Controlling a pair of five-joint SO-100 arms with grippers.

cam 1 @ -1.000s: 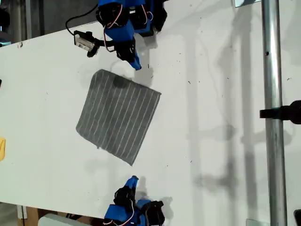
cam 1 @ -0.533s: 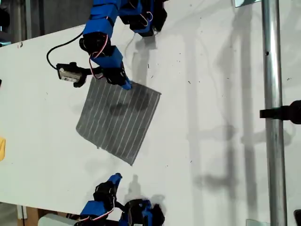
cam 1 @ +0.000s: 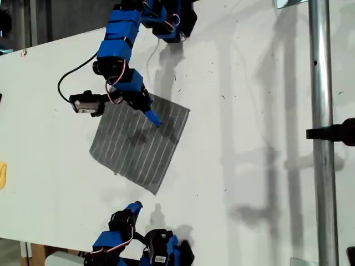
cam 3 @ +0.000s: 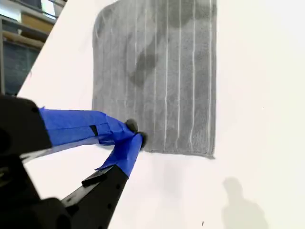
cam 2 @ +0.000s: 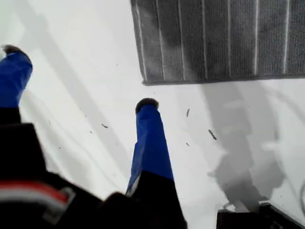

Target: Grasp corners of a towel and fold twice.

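Note:
The towel (cam 1: 140, 141), grey with thin white stripes, lies flat and unfolded on the white table (cam 1: 249, 111). In the exterior view my second gripper (cam 1: 153, 119) hangs over the towel's upper part; in the second wrist view this gripper (cam 3: 137, 139) is shut, its tips at the towel's (cam 3: 157, 71) near edge with no cloth between them. My first gripper (cam 1: 133, 208) sits near the exterior view's bottom, off the cloth. In the first wrist view this gripper (cam 2: 81, 78) is open above bare table, a little short of one corner (cam 2: 144, 81) of the towel.
A small yellow object (cam 1: 2, 174) lies at the exterior view's left edge. A metal pole (cam 1: 320, 133) runs down the exterior view's right side. The second arm's wrist camera (cam 1: 86, 103) and its black cable stick out toward the exterior view's left.
The second arm swung out from its base and now reaches over the towel. The first arm shifted toward the exterior view's left along the bottom edge.

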